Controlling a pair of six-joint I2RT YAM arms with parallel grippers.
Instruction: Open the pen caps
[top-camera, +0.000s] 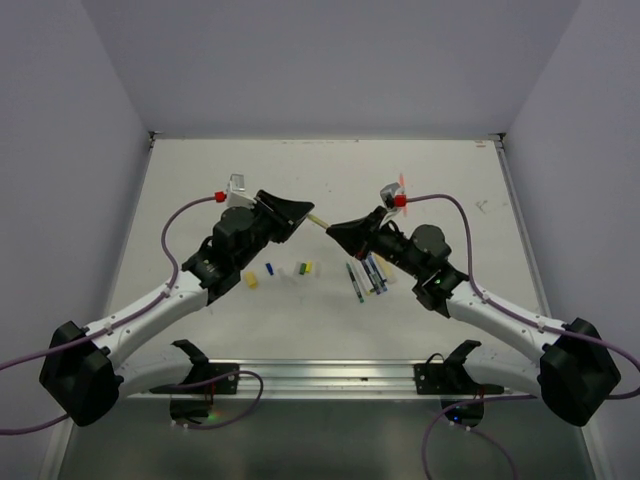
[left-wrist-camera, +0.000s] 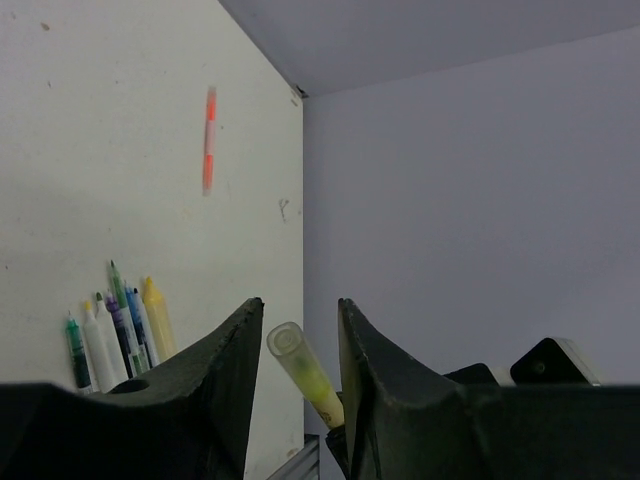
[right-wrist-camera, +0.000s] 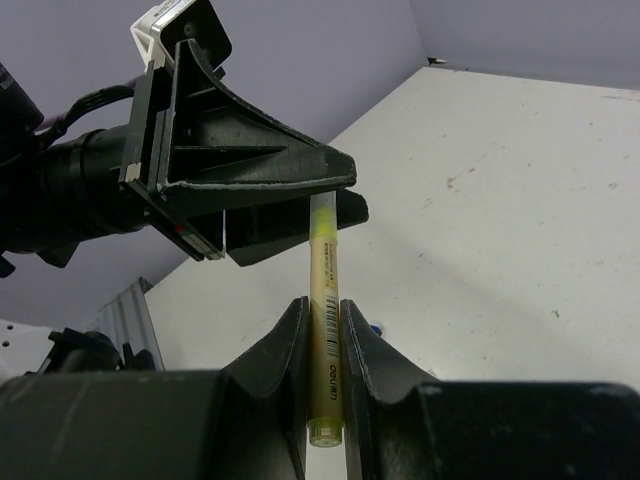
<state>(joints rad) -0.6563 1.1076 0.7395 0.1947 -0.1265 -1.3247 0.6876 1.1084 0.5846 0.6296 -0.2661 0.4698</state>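
Holding a yellow-green pen (right-wrist-camera: 325, 290) up over the table (top-camera: 450, 170), the right gripper (top-camera: 338, 232) is clamped tight on the barrel. The left gripper (top-camera: 303, 213) has its jaws standing apart on either side of the far end, which looks to be the cap (left-wrist-camera: 290, 350). A sliver of gap shows on each side from its own wrist view, so I'd say nothing is pinched there yet. To do this well, the left jaws should come together on the cap alone, clear of the barrel. The pull should then run straight along the pen's length while the right side holds firm, since any sideways tug could bend the pen or twist it out of the grip. Room looks generous. The two arms meet over the middle of the table, well apart from the walls (top-camera: 80, 150), and bare surface lies behind the left arm for drawing back. Below, a few loose caps (top-camera: 250, 280) lie near the left arm and a cluster of pens (top-camera: 365, 275) sits beside the right one. An orange-red pen (left-wrist-camera: 208, 140) lies farther off, so lowering either arm needs care.
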